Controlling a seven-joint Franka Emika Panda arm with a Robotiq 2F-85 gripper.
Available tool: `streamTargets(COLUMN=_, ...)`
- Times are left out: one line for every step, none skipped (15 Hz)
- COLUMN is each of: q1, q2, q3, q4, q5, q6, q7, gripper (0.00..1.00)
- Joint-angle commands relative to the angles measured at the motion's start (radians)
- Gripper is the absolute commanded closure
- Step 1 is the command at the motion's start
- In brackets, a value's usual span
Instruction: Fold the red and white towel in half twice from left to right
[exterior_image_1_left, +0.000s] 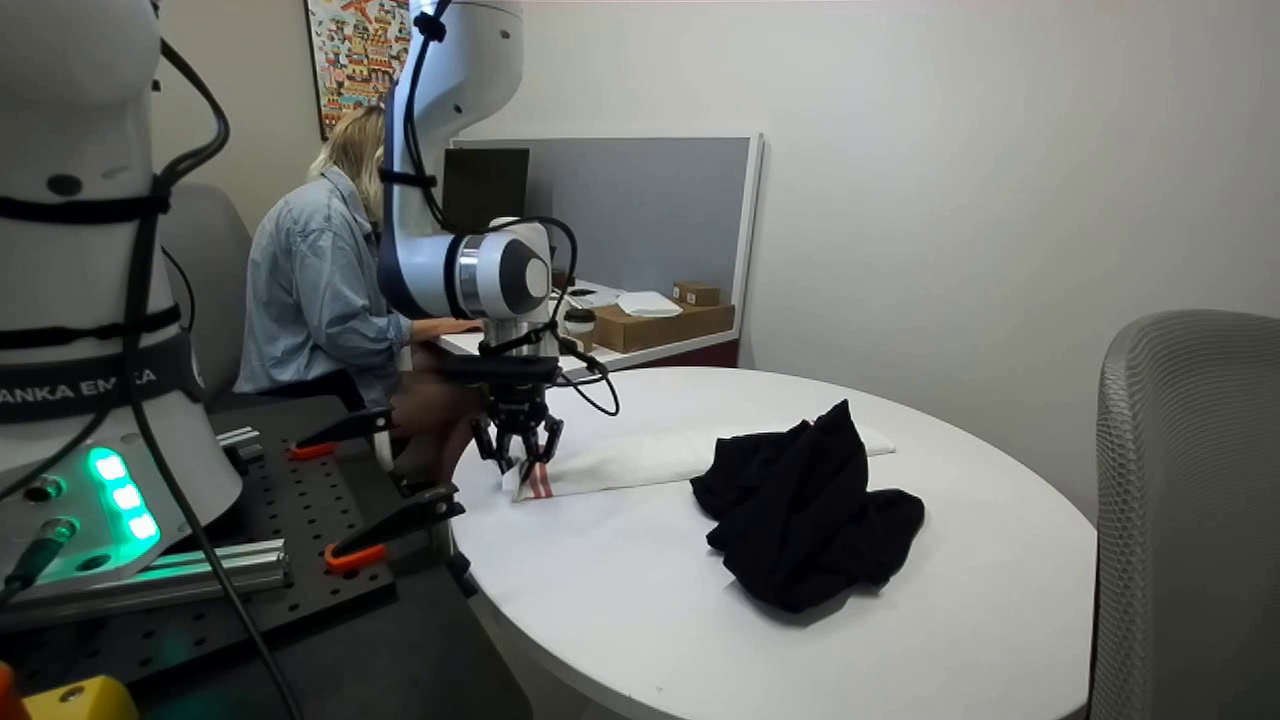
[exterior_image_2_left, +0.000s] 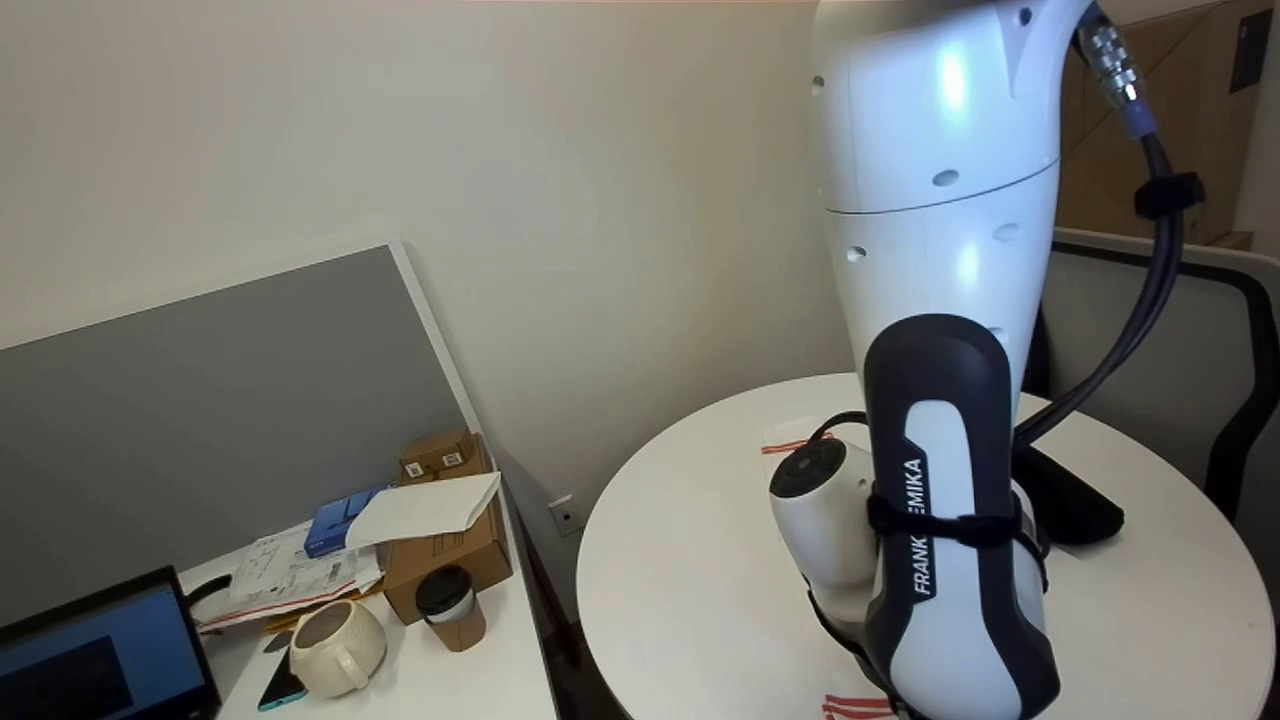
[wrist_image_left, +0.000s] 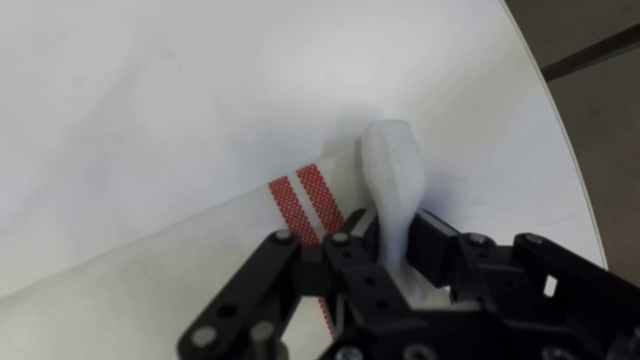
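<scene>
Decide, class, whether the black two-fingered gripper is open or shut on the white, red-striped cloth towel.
Shut on the towel: in the wrist view, the gripper pinches a narrow ridge of it between its fingertips.

A crumpled black cloth (exterior_image_1_left: 800, 520) lies on the round white counter (exterior_image_1_left: 980, 620), and a grey mesh chair (exterior_image_1_left: 1195, 500) stands just beside the counter. Near the counter sits a blond, blue-shirted person (exterior_image_1_left: 315, 275). A white desk (exterior_image_2_left: 515, 680) stands just beside the counter too; on its side towards the counter, a large cardboard box (exterior_image_1_left: 665, 328) carries a small box (exterior_image_2_left: 438, 452) and a white sheet (exterior_image_2_left: 430, 508), with a lidded paper cup (exterior_image_2_left: 455, 615) near it. Farther from the counter are a blue box (exterior_image_2_left: 335, 525), printed papers (exterior_image_2_left: 290, 570), a cream mug (exterior_image_2_left: 340, 650), a dark flat teal-edged object (exterior_image_2_left: 283, 685) and a lit screen (exterior_image_2_left: 90, 660). Well apart from the counter, a colourful picture (exterior_image_1_left: 365, 60) hangs on the wall (exterior_image_1_left: 255, 90).
</scene>
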Motion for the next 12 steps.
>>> streamTargets(q1=-0.034, q2=-0.060, q3=0.025, q4=-0.051, q5=0.077, q6=0.026, q7=-0.010, gripper=0.90)
streamTargets(q1=-0.035, q2=-0.076, q3=0.026, q4=-0.060, q5=0.095, q6=0.028, q7=-0.007, gripper=0.90)
streamTargets(q1=-0.035, q2=-0.089, q3=0.028, q4=-0.068, q5=0.110, q6=0.030, q7=-0.004, gripper=0.90)
streamTargets(q1=-0.036, q2=-0.108, q3=0.032, q4=-0.078, q5=0.122, q6=0.028, q7=-0.005, gripper=0.90)
streamTargets(q1=-0.026, q2=-0.126, q3=0.026, q4=-0.088, q5=0.128, q6=0.029, q7=0.005, gripper=0.90)
streamTargets(q1=-0.015, q2=-0.145, q3=0.019, q4=-0.095, q5=0.129, q6=0.032, q7=0.013, gripper=0.90)
streamTargets(q1=-0.006, q2=-0.162, q3=0.015, q4=-0.101, q5=0.130, q6=0.031, q7=0.019, gripper=0.90)
streamTargets(q1=0.001, q2=-0.180, q3=0.010, q4=-0.106, q5=0.127, q6=0.030, q7=0.025, gripper=0.90)
streamTargets(q1=0.011, q2=-0.200, q3=0.006, q4=-0.112, q5=0.122, q6=0.023, q7=0.033, gripper=0.90)
streamTargets(q1=0.024, q2=-0.217, q3=-0.003, q4=-0.117, q5=0.112, q6=0.017, q7=0.042, gripper=0.90)
streamTargets(q1=0.039, q2=-0.235, q3=-0.011, q4=-0.122, q5=0.090, q6=0.005, q7=0.057, gripper=0.90)
streamTargets(q1=0.060, q2=-0.251, q3=-0.025, q4=-0.126, q5=0.077, q6=-0.006, q7=0.067, gripper=0.90)
